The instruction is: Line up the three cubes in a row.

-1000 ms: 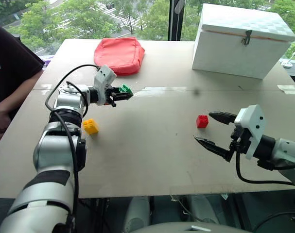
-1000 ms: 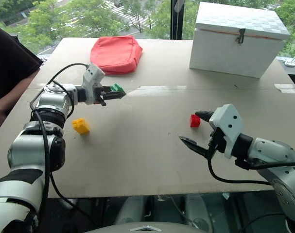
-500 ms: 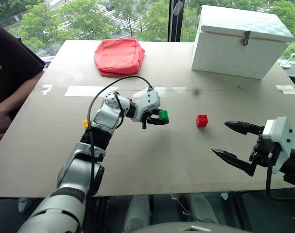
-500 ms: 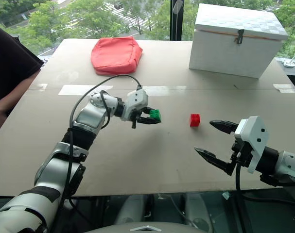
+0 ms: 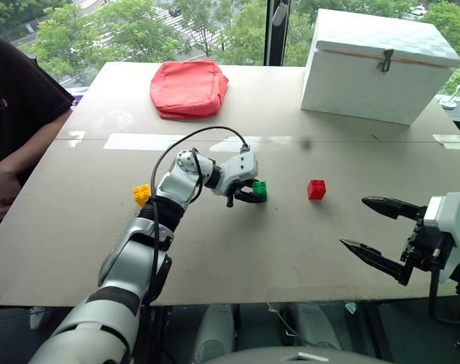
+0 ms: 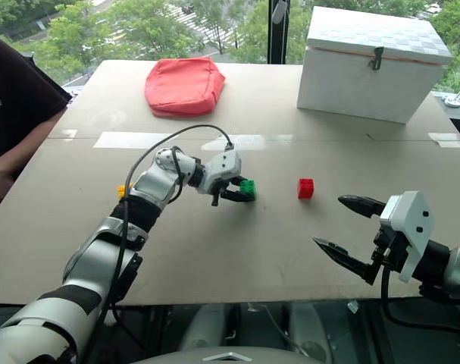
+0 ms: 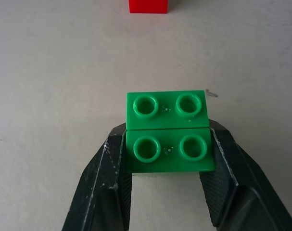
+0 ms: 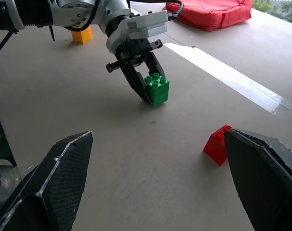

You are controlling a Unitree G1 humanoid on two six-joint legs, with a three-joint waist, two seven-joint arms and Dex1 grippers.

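Left gripper (image 5: 254,194) clamped on the green cube (image 5: 259,189), black fingers (image 7: 112,178) pressing its two opposite sides, studs up. Seems to rest on the bench (image 5: 214,250), judging by the right wrist view, though contact underneath hard to confirm. Positioned near the bench's middle, in line with the red cube (image 5: 315,189), which sits apart to its right, upright and untouched. Yellow cube (image 5: 142,194) farther off on the other side, beside the left forearm, roughly level with the other two. Right gripper (image 5: 381,233) hovering near the front right edge of the bench, fingers spread wide with nothing between them, well apart from the red cube. Red pouch (image 5: 188,87) lying at the far side of the bench, white box (image 5: 381,64) with a metal latch at the far right. Person's arm (image 5: 17,163) at the left edge.
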